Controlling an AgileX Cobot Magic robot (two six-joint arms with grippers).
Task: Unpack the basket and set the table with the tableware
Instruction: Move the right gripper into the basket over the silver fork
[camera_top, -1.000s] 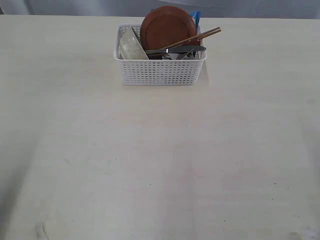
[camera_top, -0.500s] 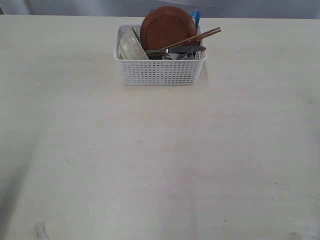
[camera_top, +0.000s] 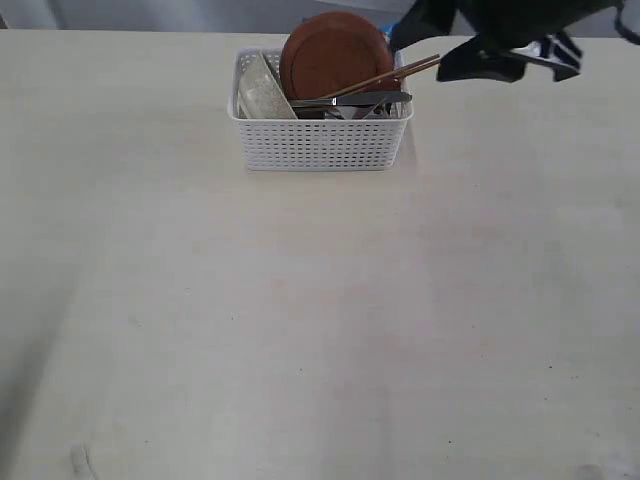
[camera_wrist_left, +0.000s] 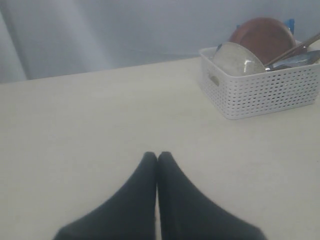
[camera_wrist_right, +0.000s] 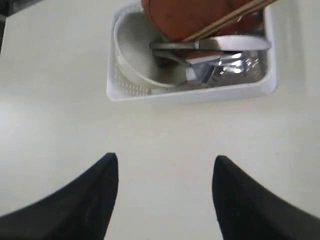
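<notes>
Tableware is sitting packed in the white basket (camera_top: 320, 140), which is standing on the pale table (camera_top: 300, 330) at the upper middle of the exterior frame. A reddish-brown plate (camera_top: 335, 50) is standing on edge at the back of the basket, rising above its rim. A pale bowl (camera_top: 262, 92) is leaning on its side at the basket's left end. Brown chopsticks (camera_top: 400, 72) are slanting across the plate, and their tips are poking out past the basket's right rim. A steel knife (camera_top: 365, 99) is lying across the top just below them. A corner of a blue packet (camera_wrist_left: 289, 23) is peeking out behind the plate.

At the upper right of the exterior frame the right gripper (camera_wrist_right: 166, 159) is hanging above the table, close to the chopstick tips; its jaws are standing partly open and gripping nothing. The left gripper (camera_wrist_left: 157, 156) is hovering well above bare tabletop, well apart from the basket, with its fingers pressed together and empty.
</notes>
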